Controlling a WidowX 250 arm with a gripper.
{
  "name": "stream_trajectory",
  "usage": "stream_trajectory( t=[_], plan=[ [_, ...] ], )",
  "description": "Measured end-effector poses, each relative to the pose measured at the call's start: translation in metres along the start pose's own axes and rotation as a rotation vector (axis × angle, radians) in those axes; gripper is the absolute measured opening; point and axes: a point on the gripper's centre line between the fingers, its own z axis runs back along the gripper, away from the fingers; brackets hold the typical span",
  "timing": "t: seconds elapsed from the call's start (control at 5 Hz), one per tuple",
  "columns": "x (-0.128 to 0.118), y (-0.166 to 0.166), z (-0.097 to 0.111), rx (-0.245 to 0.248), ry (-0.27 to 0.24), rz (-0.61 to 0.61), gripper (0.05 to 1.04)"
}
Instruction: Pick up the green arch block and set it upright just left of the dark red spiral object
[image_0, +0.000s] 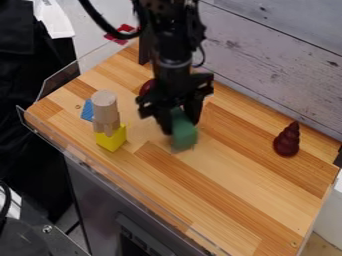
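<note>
Bench (234, 170): striped wood, plank wall (267, 45) behind. My jaws pinch a green block (184, 136). Noted: wooden pieces (105, 107) atop yellow block (112, 139), blue block (87, 110) beside, dark-red cone (287, 141) well apart.

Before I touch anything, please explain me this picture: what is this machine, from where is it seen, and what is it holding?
The picture comes from a fixed camera looking down at a slant. The black machine is a robot arm; its gripper hangs over a wooden tabletop and holds a green block between its fingers. At picture left, a notched wooden piece sits on a yellow block, with a wooden cylinder on top. Beside this stack is a blue block. A dark red tiered cone stands at picture right. Another dark red object is partly hidden behind the arm.
</note>
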Motion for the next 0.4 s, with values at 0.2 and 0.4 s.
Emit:
stream_trajectory(
  t=[0.2, 0.4],
  plan=[
    [0.001, -0.019, 0.013, -0.024, -0.036, 0.056, 0.56],
    [-0.003, -0.032, 0.012, -0.031, -0.042, 0.129, 0.56]
  ],
)
